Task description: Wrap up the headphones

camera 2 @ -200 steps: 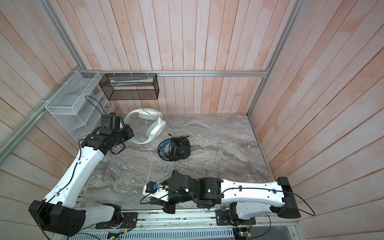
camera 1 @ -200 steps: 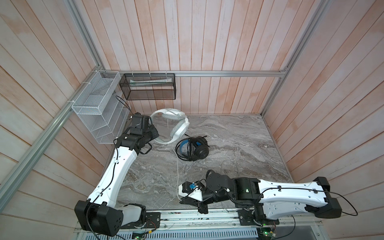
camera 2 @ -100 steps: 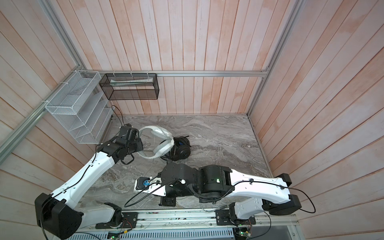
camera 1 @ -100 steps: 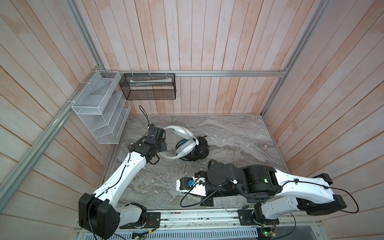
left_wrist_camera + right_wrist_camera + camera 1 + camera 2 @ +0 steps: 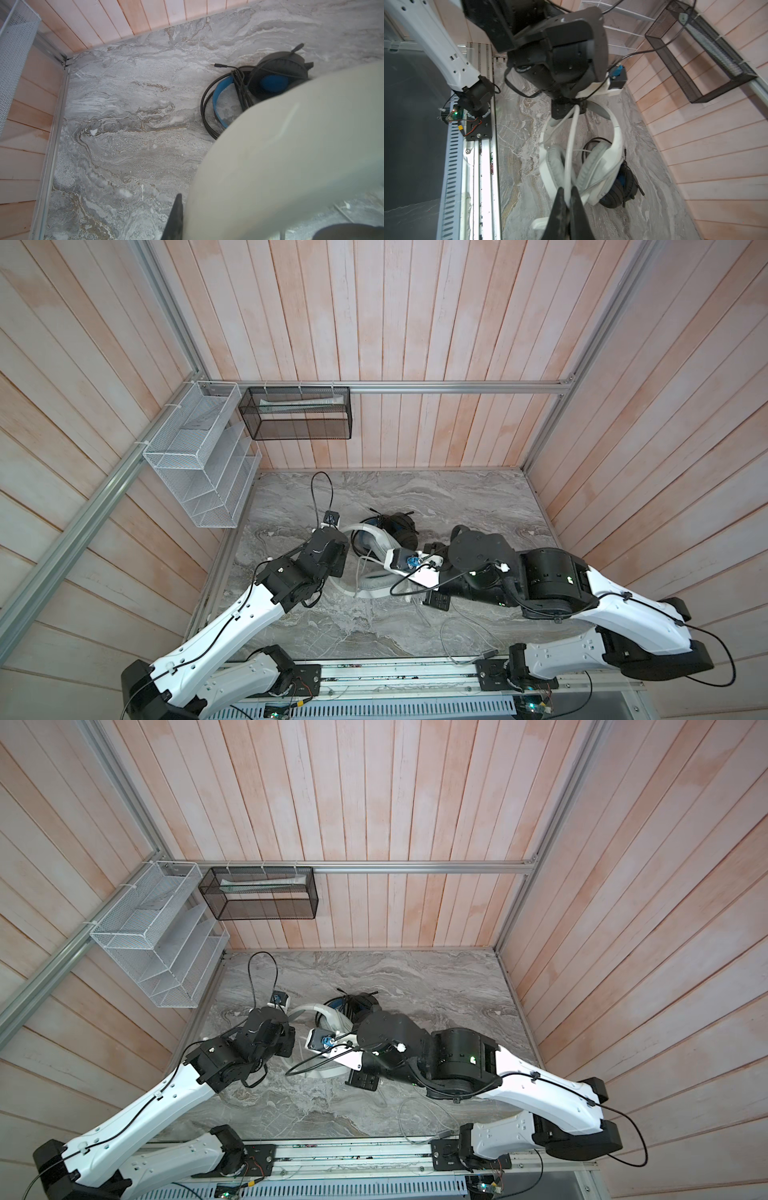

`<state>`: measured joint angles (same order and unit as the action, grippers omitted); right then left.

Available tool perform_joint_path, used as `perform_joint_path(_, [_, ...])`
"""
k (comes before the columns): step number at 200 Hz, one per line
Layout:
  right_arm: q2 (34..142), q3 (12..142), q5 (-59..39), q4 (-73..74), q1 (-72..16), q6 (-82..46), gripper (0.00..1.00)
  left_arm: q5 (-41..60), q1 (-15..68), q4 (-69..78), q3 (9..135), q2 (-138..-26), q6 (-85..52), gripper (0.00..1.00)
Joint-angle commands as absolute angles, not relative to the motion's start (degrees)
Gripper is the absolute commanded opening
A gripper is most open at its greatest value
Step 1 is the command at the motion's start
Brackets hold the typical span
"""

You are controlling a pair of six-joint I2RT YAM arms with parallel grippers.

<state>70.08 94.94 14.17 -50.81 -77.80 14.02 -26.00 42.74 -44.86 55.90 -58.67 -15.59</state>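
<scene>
Cord was the thing to watch here. The right pincer [image 5: 566, 192] was clenched on the thin grey cord [image 5: 571, 141], right beside the soft ear pads of the white-grey headset with the curved plastic band [image 5: 616, 133]. The left pincer [image 5: 569, 109] was clamped on that band. The headset looked lifted off the grey marble table [image 5: 457, 497], though I could not be sure.

I think the step was winding the cord round the headset. To do it well, the right pincer should lay the cord in neat loops round the band or the cups. It should pull just tight enough that nothing sags. The left pincer should hold steady and not let the band twist. The cord's loose end lay on the table at about 5 o'clock from the headset in both top views, so it could snag or drag.

In those views the left pincer sat at 9 o'clock of the white-grey headset. The right pincer, hidden under its camera there, was at about 3 o'clock. The black headset with the blue inner band [image 5: 401, 526] lay on the table at 1 o'clock, just behind. Its black cable was bunched on it, so I guess that one was done.
</scene>
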Motion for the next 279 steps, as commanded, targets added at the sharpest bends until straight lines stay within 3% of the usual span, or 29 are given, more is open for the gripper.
perform_joint_path(1, [67.33,92.28,19.02,-43.85,-73.97,15.95,0.00,-25.61,45.91,-45.56,58.12,-56.07,-15.78,0.00])
perform_joint_path(131, [67.32,78.15,16.86,-29.43,-56.99,10.01,0.00,-12.43,50.49,-48.61,66.33,-47.41,-20.86,0.00])
perform_joint_path(194, [65.21,68.57,3.78,-19.44,-55.38,6.47,0.00,-6.74,50.47,-41.94,69.27,-44.83,-28.23,0.00])
perform_joint_path(211, [64.48,66.83,0.88,-17.46,-55.37,6.20,0.05,-3.85,50.45,-38.86,69.43,-44.40,-30.59,0.00])
perform_joint_path(249, [61.34,61.96,-3.23,-12.16,-54.46,5.00,0.27,-3.34,50.46,-36.87,71.16,-44.19,-34.17,0.00])
perform_joint_path(279, [58.85,54.57,-10.29,-4.84,-52.83,2.04,0.56,-4.82,50.48,-36.46,73.30,-44.44,-37.27,0.00])
